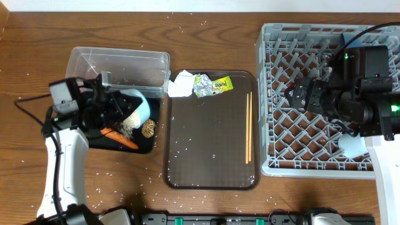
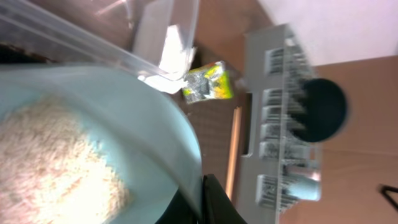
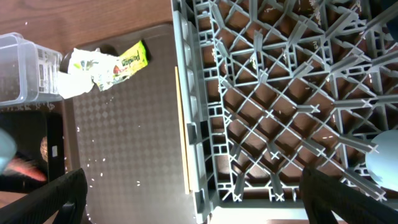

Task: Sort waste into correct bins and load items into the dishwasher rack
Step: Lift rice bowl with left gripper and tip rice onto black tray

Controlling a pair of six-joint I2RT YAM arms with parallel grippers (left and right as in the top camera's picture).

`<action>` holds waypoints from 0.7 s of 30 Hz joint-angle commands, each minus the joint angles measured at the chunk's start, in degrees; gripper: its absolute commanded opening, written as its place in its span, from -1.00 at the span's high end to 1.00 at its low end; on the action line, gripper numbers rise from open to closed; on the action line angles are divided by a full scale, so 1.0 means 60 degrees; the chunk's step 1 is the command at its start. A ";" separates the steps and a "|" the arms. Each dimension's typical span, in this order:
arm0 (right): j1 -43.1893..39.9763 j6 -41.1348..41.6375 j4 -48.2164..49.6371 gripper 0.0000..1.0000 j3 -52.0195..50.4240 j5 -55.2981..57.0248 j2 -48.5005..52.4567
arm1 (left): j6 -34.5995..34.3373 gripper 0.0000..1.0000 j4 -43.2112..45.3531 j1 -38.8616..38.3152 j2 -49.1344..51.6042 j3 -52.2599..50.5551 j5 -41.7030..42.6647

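My left gripper [image 1: 123, 106] [image 2: 202, 200] is shut on the rim of a pale blue-white bowl [image 1: 141, 107] [image 2: 106, 130]. The bowl is tipped over the black tray [image 1: 100, 140], and white rice [image 1: 130, 122] [image 2: 50, 168] lies inside it. A carrot piece [image 1: 119, 137] and a brown lump [image 1: 149, 128] lie in that tray. The clear tub [image 1: 119, 62] stands behind it. Tissue [image 1: 180, 84], wrapper [image 1: 213, 84] [image 3: 109, 65] and chopsticks [image 1: 249, 128] lie on the brown tray. My right gripper [image 1: 297, 97] [image 3: 196, 199] hangs open over the grey rack [image 1: 275, 125] [image 3: 280, 93], holding nothing.
The brown serving tray [image 1: 209, 144] sits between the bins and the rack. A light-blue cup [image 1: 351, 144] [image 2: 305, 186] and a dark plate [image 2: 324, 109] stand in the rack. Rice grains are scattered over the wooden table [image 1: 206, 19].
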 commanded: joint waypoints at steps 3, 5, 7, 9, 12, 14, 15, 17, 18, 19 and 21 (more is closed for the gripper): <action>-0.0084 -0.0149 -0.0073 -0.99 0.0004 0.0058 -0.0044 | 0.0525 0.87 0.0965 0.1166 0.0015 -0.0878 0.3187; -0.0084 -0.0153 -0.0109 -0.99 0.0004 0.0062 -0.0044 | 0.0641 0.88 0.1395 0.1650 0.0015 -0.1089 0.4022; -0.0084 -0.0149 -0.0113 -0.99 0.0004 0.0062 -0.0044 | 0.0718 0.88 0.1789 0.2062 0.0015 -0.1231 0.4637; -0.0084 -0.0149 -0.0106 -0.99 0.0004 0.0062 -0.0044 | 0.0922 0.87 0.1840 0.2339 0.0015 -0.1257 0.5049; -0.0084 -0.0149 -0.0091 -0.98 0.0004 0.0062 -0.0044 | 0.1093 0.87 0.1832 0.2430 0.0015 -0.1257 0.5468; -0.0084 -0.0149 -0.0095 -0.99 0.0004 0.0062 -0.0044 | 0.1246 0.88 0.1800 0.2430 0.0015 -0.1257 0.5461; -0.0084 -0.0149 -0.0106 -0.98 0.0004 0.0062 -0.0044 | 0.1362 0.88 0.1803 0.2426 0.0015 -0.1268 0.5450; -0.0084 -0.0153 -0.0131 -0.98 0.0004 0.0062 -0.0044 | 0.1461 0.88 0.1803 0.2419 0.0015 -0.1304 0.5450; -0.0084 -0.0153 -0.0153 -0.99 0.0004 0.0062 -0.0047 | 0.1461 0.88 0.1803 0.2422 0.0015 -0.1308 0.5457; -0.0084 -0.0149 -0.0157 -0.98 0.0004 0.0062 -0.0044 | 0.1519 0.87 0.1814 0.2441 0.0015 -0.1311 0.5442; -0.0084 -0.0149 -0.0153 -0.99 0.0004 0.0062 -0.0044 | 0.1643 0.88 0.1781 0.2448 0.0018 -0.1311 0.5337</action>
